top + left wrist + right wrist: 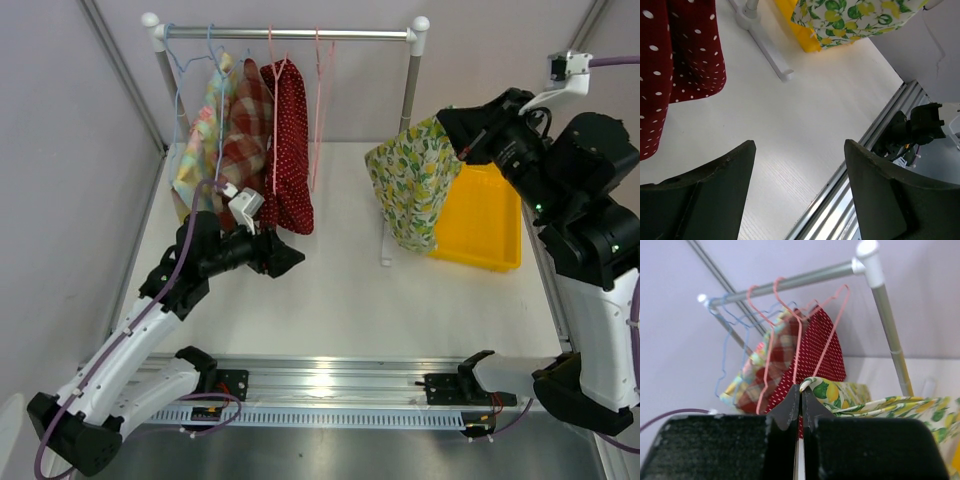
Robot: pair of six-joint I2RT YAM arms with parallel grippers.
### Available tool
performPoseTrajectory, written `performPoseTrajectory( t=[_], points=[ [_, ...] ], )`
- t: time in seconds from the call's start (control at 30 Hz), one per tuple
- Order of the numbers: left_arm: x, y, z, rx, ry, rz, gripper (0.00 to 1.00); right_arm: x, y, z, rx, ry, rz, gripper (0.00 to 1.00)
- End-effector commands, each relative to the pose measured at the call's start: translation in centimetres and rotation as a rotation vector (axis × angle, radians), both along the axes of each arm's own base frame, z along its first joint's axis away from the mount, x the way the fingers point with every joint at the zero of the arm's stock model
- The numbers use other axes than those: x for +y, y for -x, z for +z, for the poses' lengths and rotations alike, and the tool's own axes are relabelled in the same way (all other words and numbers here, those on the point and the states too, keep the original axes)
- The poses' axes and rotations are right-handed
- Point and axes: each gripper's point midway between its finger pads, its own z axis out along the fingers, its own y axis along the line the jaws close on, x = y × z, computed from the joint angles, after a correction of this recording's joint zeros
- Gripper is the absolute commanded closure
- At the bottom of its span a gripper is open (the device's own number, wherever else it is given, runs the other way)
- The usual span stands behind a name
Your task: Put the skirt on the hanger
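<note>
Inventory: I count one garment rack (290, 34), one yellow tray (490, 225), three hung garments and one skirt (415, 185) off the rack.
Hangers: two blue wire hangers (177, 95) sit at the left end of the rail. Two pink wire ones hang to their right, and one pink hanger (318, 110) at the right of the group is bare.
Hung garments: pastel print garment (200, 150), plaid garment (245, 140) in red and cream, red polka-dot garment (290, 150), left to right, overlapping.
Skirt appearance: white fabric printed with yellow lemons and green leaves, soft, draped in loose folds.
Skirt location: suspended by its top edge beside the rack's right post, at the tray's left edge. I cannot tell whether its hem touches the table (350, 290).
Jaws, right: the right gripper (455, 130) is clenched on a pinch of the skirt's top edge. My right wrist view shows fabric rolled between the fingertips.
Jaws, left: the left gripper (295, 258) is released and spread wide, holding nothing, well above the table near the polka-dot hem.
Materials: rail and posts are bare metal tube with white plastic corner joints. The tray is smooth, rectangular plastic, the table is matte white, and the hangers are thin bent wire.
</note>
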Motion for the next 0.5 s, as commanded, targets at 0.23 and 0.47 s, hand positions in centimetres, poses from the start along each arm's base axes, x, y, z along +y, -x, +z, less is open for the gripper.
performPoseTrajectory(
  t=[0.23, 0.47],
  points=[
    [-1.6, -0.3, -0.7, 0.006, 0.054, -0.038, 0.22, 0.9, 5.6, 5.7, -0.152, -0.075, 0.197, 1.0],
    [-1.7, -0.3, -1.6, 0.036, 0.065, -0.017, 0.22, 2.9, 2.9, -3.1, 0.082, 0.004, 0.218, 1.0]
  ],
)
